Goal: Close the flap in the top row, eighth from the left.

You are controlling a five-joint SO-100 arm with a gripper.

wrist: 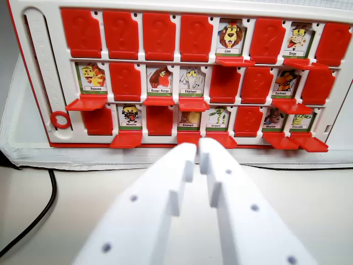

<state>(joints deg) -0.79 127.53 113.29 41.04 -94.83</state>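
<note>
A white game board (55, 72) with three rows of red flaps fills the upper half of the wrist view. In the top row, the four leftmost flaps stand up and show red question-mark faces. The fifth is folded down and reveals a lion card (230, 37). The sixth stands red, and the seventh is down, showing a monkey card (298, 42). The eighth flap (333, 44), at the view's right edge, stands red with no picture showing. My white gripper (198, 152) reaches in from the bottom centre, below the bottom row, its fingers almost touching with nothing between them.
The lower two rows mix standing red flaps with folded-down ones showing animal cards. A red ring slider (60, 119) sits on the board's left side. A black cable (33, 221) curves across the pale table at bottom left. A white mat (16, 132) lies under the board.
</note>
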